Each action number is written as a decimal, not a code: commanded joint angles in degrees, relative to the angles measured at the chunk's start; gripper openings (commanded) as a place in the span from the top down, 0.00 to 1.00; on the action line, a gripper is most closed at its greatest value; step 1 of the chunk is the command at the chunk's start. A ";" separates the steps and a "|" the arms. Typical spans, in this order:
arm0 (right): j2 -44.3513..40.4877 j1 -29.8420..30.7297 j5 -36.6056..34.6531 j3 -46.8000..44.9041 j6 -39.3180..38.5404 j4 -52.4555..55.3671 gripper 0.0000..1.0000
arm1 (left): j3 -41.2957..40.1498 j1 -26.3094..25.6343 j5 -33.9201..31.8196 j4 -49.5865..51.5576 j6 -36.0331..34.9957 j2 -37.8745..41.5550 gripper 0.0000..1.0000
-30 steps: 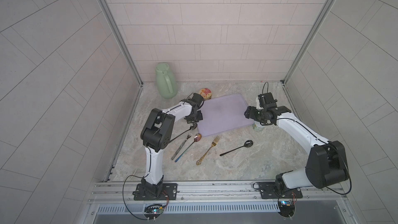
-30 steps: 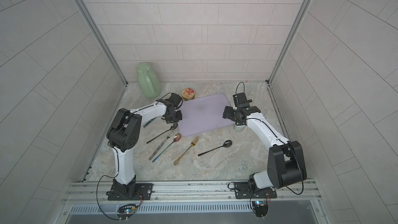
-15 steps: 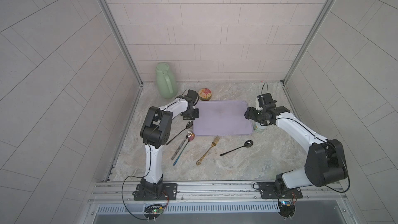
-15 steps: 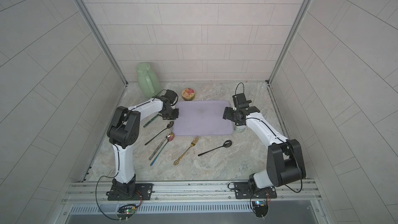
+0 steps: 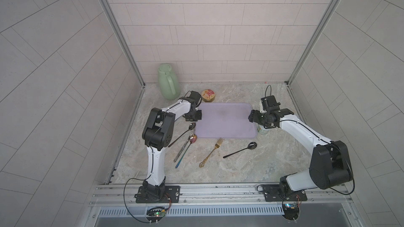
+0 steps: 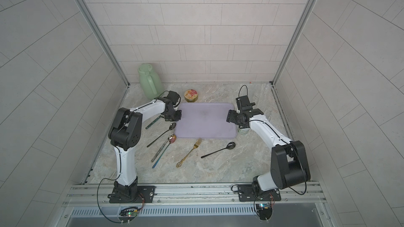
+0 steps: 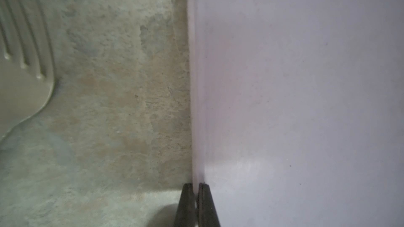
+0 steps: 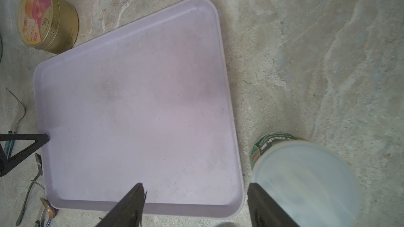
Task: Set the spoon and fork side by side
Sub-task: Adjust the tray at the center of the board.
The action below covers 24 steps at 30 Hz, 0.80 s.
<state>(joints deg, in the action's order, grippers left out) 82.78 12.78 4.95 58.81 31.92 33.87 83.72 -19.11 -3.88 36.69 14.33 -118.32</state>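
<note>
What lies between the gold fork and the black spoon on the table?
Only bare marbled tabletop. The gold fork and black spoon lie apart, as both top views show.

On marble table (image 5: 240, 167), lilac tray (image 5: 225, 121) lying flat at centre. Gold round tin (image 5: 208, 95) sitting just beside tray's far left corner, pictured lid facing up. Pale green jug (image 5: 168, 84) standing upright near tin, against back wall. Green-labelled jar (image 8: 306, 177) with cloudy lid standing just beside tray's near right corner.
</note>
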 commanded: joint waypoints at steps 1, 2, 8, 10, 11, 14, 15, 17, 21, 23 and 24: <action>-0.18 0.14 -0.49 -0.71 -0.22 -0.69 0.22 | -3.38 0.01 -1.45 4.16 1.60 1.23 0.99; -0.21 0.14 -0.27 -0.71 -0.12 -0.65 0.22 | -3.53 0.04 -1.70 4.10 2.00 1.88 0.99; -0.96 0.10 -0.21 -0.73 -0.02 -0.31 0.22 | -2.85 -0.75 -3.89 6.71 3.51 5.11 0.72; -1.42 0.14 -0.28 -0.80 -0.02 -0.25 0.22 | -3.51 -1.75 -4.79 6.75 4.01 7.32 0.68; -1.65 0.14 -0.28 -0.80 -0.02 -0.17 0.22 | -3.82 -2.37 -5.42 6.82 4.50 8.46 0.67; -2.23 0.14 -0.25 -0.85 0.07 0.08 0.22 | -5.07 -4.13 -7.63 7.07 6.07 12.24 0.67; -2.46 0.14 -0.29 -0.93 0.07 0.07 0.22 | -5.58 -5.01 -8.04 6.97 6.51 13.61 0.67; -2.98 0.14 -0.37 -1.21 0.11 0.09 0.22 | -6.74 -8.04 -8.62 6.65 7.06 16.66 0.66; -3.77 0.14 -0.25 -1.62 0.57 -0.11 0.22 | -8.85 -16.84 -9.88 4.27 6.66 20.61 0.66; -4.36 0.12 -0.28 -2.07 0.76 -0.37 0.22 | -10.14 -21.70 -10.15 2.01 6.34 21.86 0.66; -4.63 0.14 -0.32 -2.30 0.86 -0.46 0.22 | -10.67 -23.66 -9.05 0.76 6.22 22.16 0.66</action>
<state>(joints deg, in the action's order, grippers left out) 80.34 12.78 4.97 57.58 32.21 33.61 75.16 -38.46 -13.30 39.51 20.60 -97.38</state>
